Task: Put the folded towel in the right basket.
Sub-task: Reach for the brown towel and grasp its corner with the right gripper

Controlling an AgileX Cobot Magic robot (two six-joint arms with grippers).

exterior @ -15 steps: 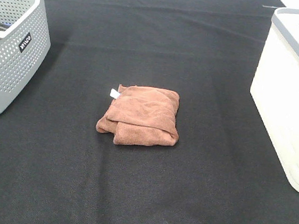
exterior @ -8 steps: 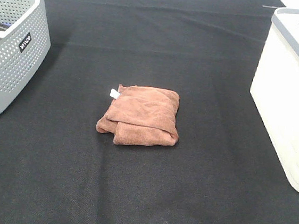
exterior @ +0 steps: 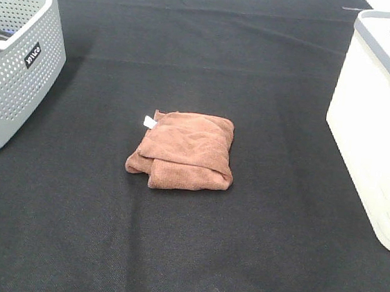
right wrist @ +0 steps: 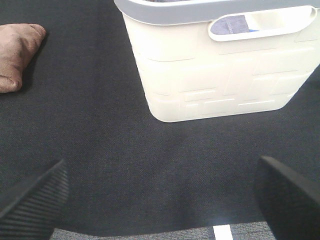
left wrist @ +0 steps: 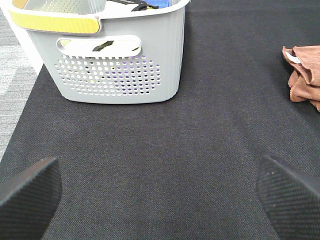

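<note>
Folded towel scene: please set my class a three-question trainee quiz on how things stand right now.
1. Short answer: what does the folded towel lie on?
2. Of the grey basket and the cream basket, which has perforated walls? A grey; B cream; C both.
3. True or false: the left gripper and the right gripper are both shut.

Key: 1 the black mat, between the baskets; 2 A; 3 false, both are open and hold nothing.

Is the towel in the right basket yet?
Out. The folded towel lies on the black mat, well apart from the right basket.
</note>
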